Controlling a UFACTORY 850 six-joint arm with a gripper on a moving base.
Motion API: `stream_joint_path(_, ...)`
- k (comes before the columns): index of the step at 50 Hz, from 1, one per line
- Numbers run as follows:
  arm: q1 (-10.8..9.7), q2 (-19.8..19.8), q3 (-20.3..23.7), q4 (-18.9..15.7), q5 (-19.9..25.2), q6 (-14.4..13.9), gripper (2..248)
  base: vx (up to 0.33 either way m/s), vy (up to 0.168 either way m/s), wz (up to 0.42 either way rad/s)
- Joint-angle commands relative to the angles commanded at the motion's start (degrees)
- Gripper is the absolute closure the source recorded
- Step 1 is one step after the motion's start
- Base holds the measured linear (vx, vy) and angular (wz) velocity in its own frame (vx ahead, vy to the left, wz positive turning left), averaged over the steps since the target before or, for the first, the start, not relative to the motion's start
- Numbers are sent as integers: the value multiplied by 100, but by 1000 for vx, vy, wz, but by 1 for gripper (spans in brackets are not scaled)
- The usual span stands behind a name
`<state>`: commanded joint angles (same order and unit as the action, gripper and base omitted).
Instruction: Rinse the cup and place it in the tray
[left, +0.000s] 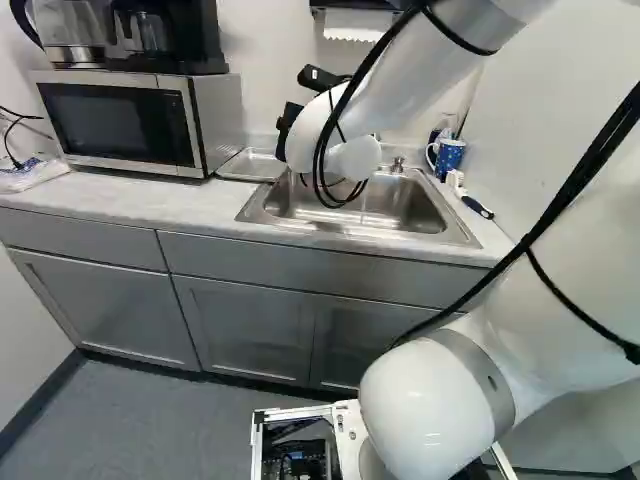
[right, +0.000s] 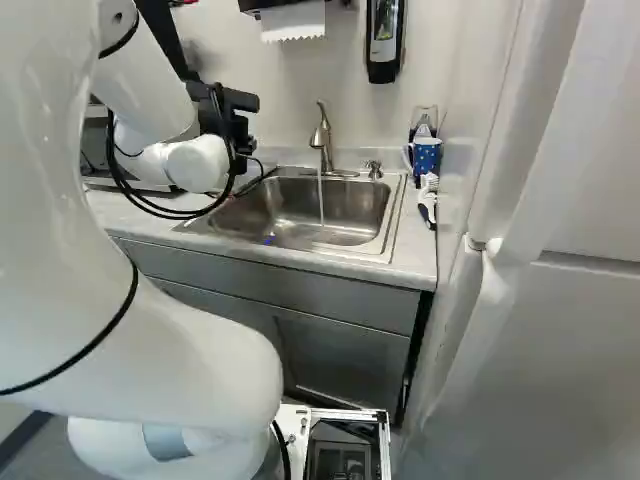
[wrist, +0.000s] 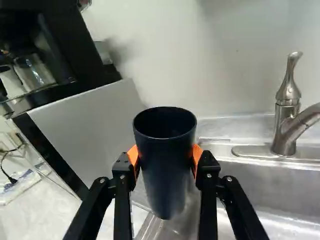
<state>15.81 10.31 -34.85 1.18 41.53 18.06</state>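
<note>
In the left base view, a metal-and-black microwave (left: 120, 120) sits at ten o'clock on the pale mottled worktop (left: 110, 205), a shallow metal tray (left: 253, 165) beside it toward eleven. The claw (right: 240, 130), parted a cup's width, clasps the smooth dark cup (wrist: 165, 165), its inside too dark to read, between microwave and tap (right: 322, 145). Water streams into the steel sink (left: 415, 210); a spotted blue mug (left: 449, 157) stands at two.
</note>
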Motion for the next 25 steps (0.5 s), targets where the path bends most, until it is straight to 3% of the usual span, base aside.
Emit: stream_joint_path(25, 0, 0, 0, 0, 0, 1505, 128, 0, 0, 0)
